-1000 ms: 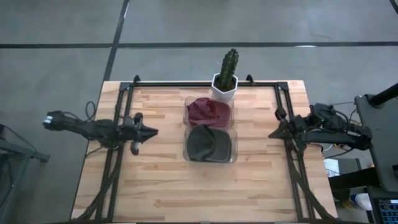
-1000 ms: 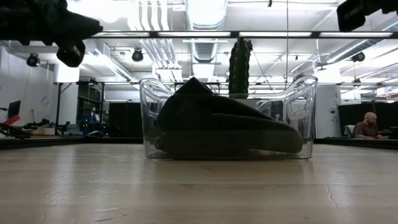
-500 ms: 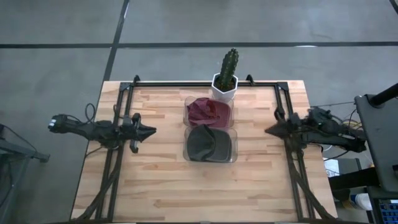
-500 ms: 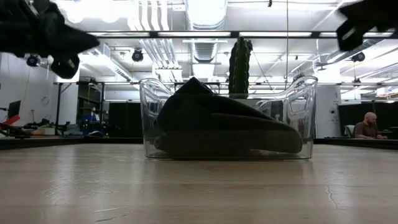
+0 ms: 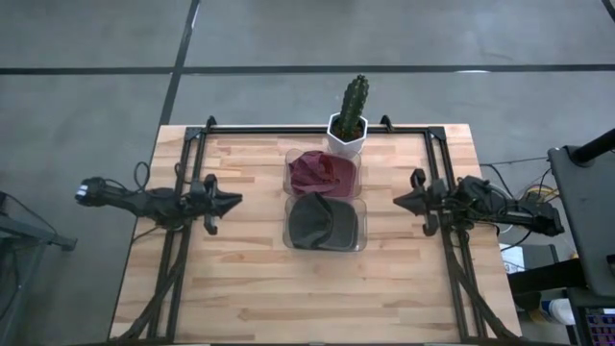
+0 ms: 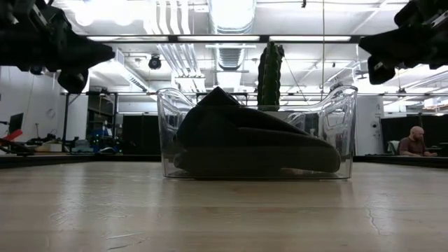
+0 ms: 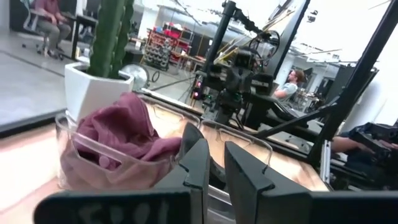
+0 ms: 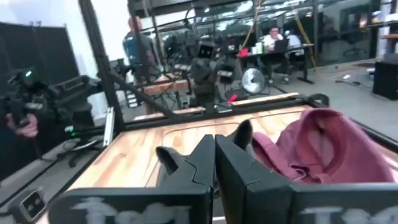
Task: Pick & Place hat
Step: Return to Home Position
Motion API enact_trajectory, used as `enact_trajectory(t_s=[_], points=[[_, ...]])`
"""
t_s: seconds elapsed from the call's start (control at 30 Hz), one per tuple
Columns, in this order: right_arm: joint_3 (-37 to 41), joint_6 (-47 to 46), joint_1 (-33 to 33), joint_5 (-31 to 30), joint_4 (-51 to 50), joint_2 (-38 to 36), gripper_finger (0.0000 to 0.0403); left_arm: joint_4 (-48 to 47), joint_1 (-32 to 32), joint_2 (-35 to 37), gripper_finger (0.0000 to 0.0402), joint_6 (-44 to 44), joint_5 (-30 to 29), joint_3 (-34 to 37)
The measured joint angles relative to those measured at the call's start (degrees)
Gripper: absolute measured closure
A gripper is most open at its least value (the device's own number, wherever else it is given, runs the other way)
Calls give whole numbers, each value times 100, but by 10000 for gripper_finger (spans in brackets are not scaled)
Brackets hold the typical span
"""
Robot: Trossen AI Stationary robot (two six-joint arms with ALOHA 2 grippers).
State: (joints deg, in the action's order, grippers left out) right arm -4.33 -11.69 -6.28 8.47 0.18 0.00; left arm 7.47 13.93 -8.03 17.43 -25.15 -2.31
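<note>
Two clear plastic bins held soft hats, dark grey and maroon. Left tool and right tool hovered level, the left nearly closed, the right pinched closed, both empty.

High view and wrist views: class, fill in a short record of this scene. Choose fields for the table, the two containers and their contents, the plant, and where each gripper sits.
surface: wooden table
near container: clear bin holding a dark hat
far container: clear bin holding a maroon hat
plant: cactus in a white pot at the far edge, behind the bins
left gripper: above the table's left side, pointing toward the bins, fingers nearly together, holding nothing
right gripper: above the table's right side, pointing toward the bins, shut, holding nothing
</note>
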Motion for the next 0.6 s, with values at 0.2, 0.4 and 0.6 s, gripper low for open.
enact_trajectory(t_s=[0.2,0.4,0.6], points=[[-9,93,2,163,1,1,394,44,0,218,358,-227,-67,147],[286,59,2,271,143,6,394,-294,0,356,358,-181,-87,179],[338,369,2,269,187,3,394,-346,0,341,358,-626,-135,181]])
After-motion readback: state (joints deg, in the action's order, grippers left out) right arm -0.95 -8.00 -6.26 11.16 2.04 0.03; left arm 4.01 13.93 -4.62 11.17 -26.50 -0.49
